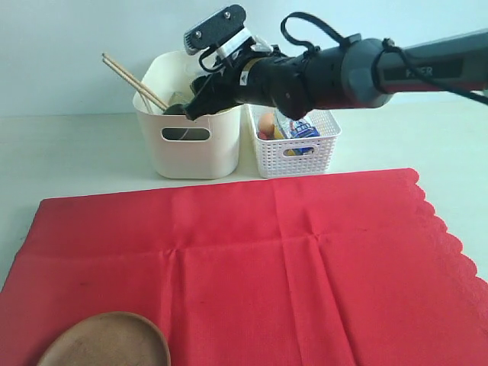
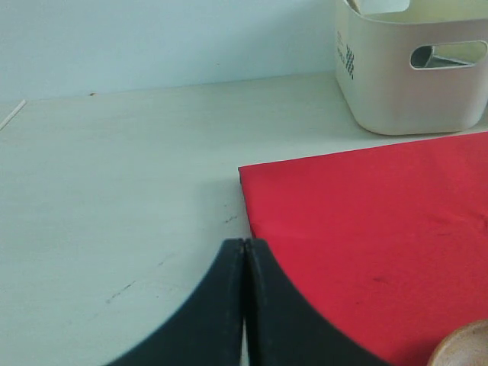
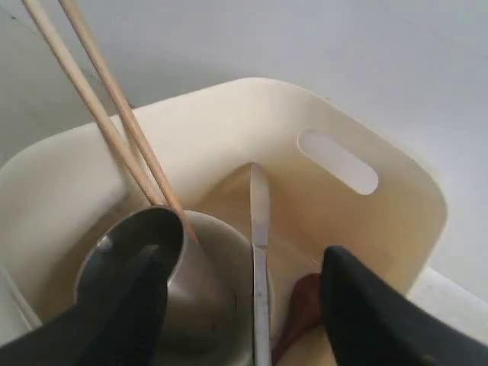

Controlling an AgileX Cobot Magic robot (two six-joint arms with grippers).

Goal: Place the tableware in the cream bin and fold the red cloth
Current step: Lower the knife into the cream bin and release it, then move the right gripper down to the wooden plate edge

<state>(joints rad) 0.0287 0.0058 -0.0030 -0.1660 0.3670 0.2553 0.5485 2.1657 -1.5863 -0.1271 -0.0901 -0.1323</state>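
Upper centre over the cream bin [image 1: 191,149], right claw [image 3: 242,263] sits released above the knife [image 3: 259,229]; withdrawal could snag the leaning chopsticks [image 1: 133,80].

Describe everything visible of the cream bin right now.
The cream bin is a smooth, tall plastic tub with rounded corners and oval handle cut-outs. It stands upright on the table, behind the red cloth and beside the white lattice basket. It holds two chopsticks, a steel cup, a knife and a dark spoon.
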